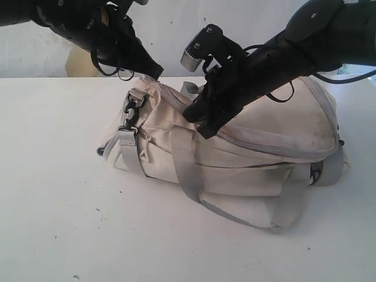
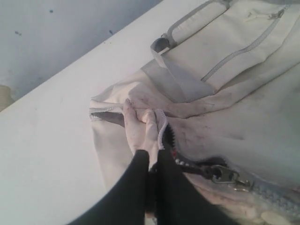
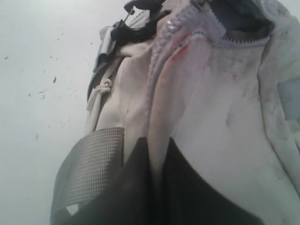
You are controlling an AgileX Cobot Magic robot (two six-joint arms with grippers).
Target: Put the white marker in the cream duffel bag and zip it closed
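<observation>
The cream duffel bag point(image 1: 258, 167) lies on its side in the middle of the white table point(image 1: 59, 205). My left gripper point(image 1: 155, 74) is at the bag's left end, shut on the black cord of the zipper pull. The zipper slider point(image 2: 224, 174) sits a short way along from it. My right gripper point(image 1: 204, 128) is shut on a pinch of the bag's upper fabric point(image 3: 159, 122) near the grey carry strap point(image 3: 89, 166). A dark gap in the bag's mouth point(image 3: 241, 18) shows beyond it. The white marker is out of view.
Grey webbing handles point(image 1: 185, 170) and a black clip point(image 1: 130, 111) hang at the bag's left end. Bare table surrounds the bag in front and to the left. A pale wall point(image 1: 35, 53) rises behind the table.
</observation>
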